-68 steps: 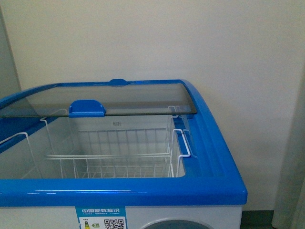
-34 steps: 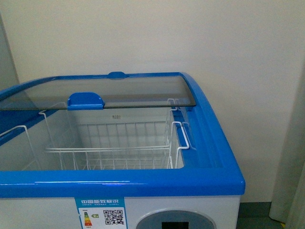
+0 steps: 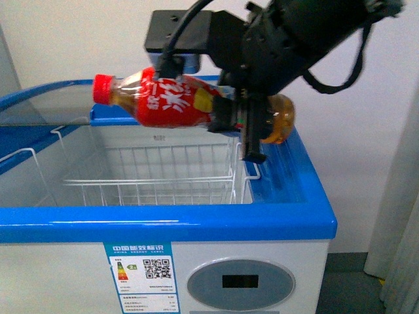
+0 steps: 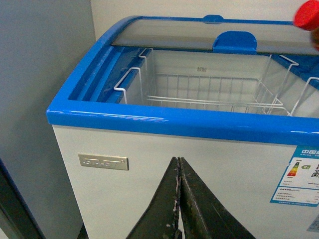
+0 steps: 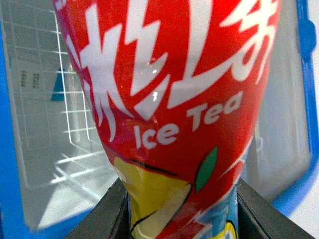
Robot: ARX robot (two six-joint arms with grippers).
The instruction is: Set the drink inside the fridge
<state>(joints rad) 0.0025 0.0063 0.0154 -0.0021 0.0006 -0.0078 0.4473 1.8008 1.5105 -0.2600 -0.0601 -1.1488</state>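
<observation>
My right gripper [image 3: 245, 124] is shut on the drink [image 3: 177, 101], a clear bottle of amber liquid with a red cap and a red label. It holds the bottle lying sideways above the open fridge [image 3: 196, 222], cap pointing left. In the right wrist view the drink's label [image 5: 169, 99] fills the frame between my fingers [image 5: 104, 211]. The fridge is a white chest with a blue rim and white wire baskets [image 3: 150, 176] inside. My left gripper [image 4: 178, 164] is shut and empty, low in front of the fridge's white front wall [image 4: 209, 169]. The drink's red cap [image 4: 306, 15] shows there too.
The glass lid [image 3: 46, 101] is slid to the back, with a blue handle [image 4: 234, 42]. A cream wall stands behind. A grey cabinet side [image 4: 40, 99] stands left of the fridge. A curtain [image 3: 399, 216] hangs at the right.
My right arm has come into the front view carrying the drink over the fridge opening. The view has also dropped, showing more of the fridge's front.
</observation>
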